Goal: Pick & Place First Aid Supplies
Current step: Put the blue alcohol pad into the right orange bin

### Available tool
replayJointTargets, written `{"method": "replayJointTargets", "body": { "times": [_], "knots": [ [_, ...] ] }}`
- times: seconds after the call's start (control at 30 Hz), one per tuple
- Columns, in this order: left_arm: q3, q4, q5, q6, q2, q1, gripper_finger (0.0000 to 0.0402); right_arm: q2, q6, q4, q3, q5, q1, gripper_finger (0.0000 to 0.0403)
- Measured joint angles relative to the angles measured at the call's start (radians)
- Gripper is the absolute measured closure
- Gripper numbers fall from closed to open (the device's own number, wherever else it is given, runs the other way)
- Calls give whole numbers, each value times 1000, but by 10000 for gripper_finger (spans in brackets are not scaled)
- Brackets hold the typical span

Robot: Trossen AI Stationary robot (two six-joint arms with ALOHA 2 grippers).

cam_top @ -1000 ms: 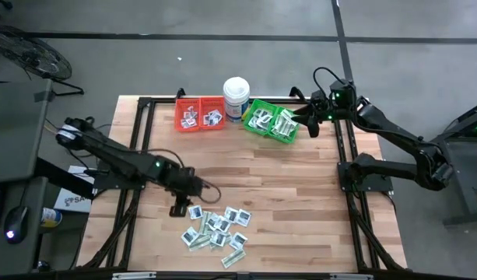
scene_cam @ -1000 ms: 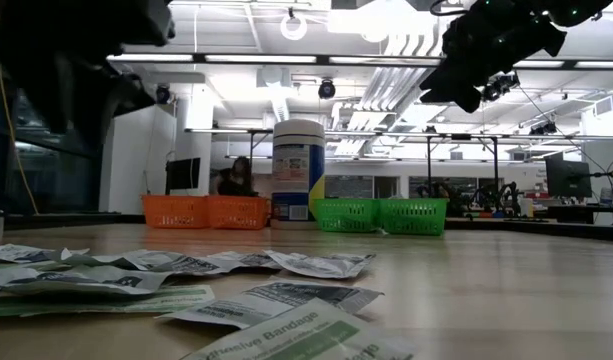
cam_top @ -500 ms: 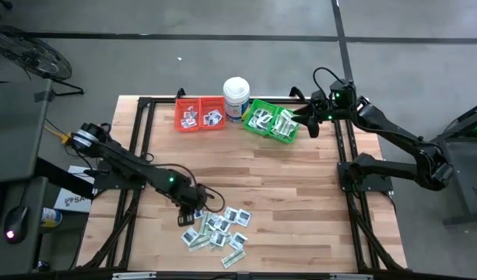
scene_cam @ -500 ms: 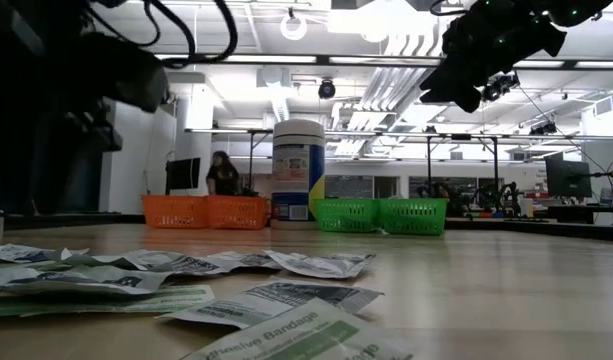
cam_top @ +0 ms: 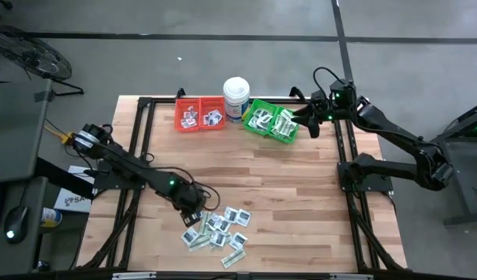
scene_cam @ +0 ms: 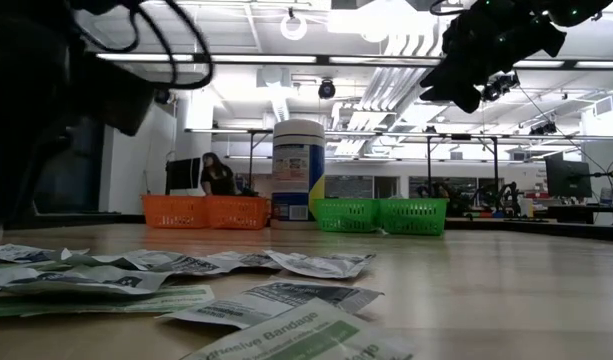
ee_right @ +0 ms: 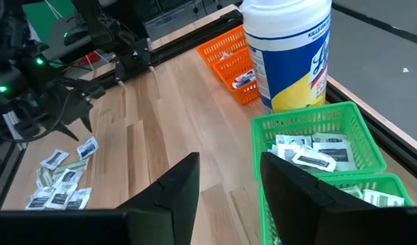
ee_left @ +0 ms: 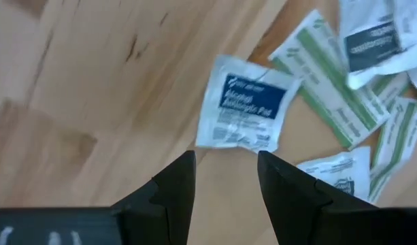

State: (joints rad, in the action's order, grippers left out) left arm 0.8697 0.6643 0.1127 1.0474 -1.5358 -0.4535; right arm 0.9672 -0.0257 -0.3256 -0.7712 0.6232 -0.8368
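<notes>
A heap of first aid packets (cam_top: 217, 229) lies on the wooden table near its front edge: square white ones with dark print and longer green-and-white strips. My left gripper (cam_top: 193, 217) hovers at the heap's left end, open, fingers pointing down over a square white packet (ee_left: 243, 112) without touching it. My right gripper (cam_top: 312, 123) waits open above the right end of the green bin (cam_top: 272, 121); packets (ee_right: 310, 153) lie inside that bin. From the low view the packets (scene_cam: 176, 275) lie flat in the foreground.
An orange bin (cam_top: 201, 114) holding a few packets, a tall white tub (cam_top: 236, 97) and the green bin stand in a row along the far edge. Bare wood lies between the bins and the heap. Black frame rails (cam_top: 349, 187) run along both table sides. A person (scene_cam: 217, 177) stands far behind.
My left gripper has moved toward the table's right and near edge, from bare wood left of the heap to the heap's left end, and come lower over the packets. The packets have stayed in place. The person in the background has walked left.
</notes>
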Motion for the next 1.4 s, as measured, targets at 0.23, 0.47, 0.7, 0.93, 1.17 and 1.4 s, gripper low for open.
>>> {"method": "replayJointTargets", "body": {
  "times": [0.23,0.47,0.7,0.93,1.17,1.4],
  "knots": [
    [-181,-196,-218,252,181,-106,246,0,-15,-3,0,5,36,254],
    [-340,-387,-368,545,276,-230,246,0,-18,-2,0,-29,92,254],
    [-405,-578,-466,632,227,-260,246,0,-18,0,0,-69,137,254],
    [-404,-565,-417,637,195,-261,246,0,-26,2,0,-98,166,254],
    [-401,-569,-422,634,174,-261,246,0,-62,4,0,-100,171,254],
    [-395,-550,-436,625,157,-261,246,0,-82,5,0,-87,186,254]
  ]
}}
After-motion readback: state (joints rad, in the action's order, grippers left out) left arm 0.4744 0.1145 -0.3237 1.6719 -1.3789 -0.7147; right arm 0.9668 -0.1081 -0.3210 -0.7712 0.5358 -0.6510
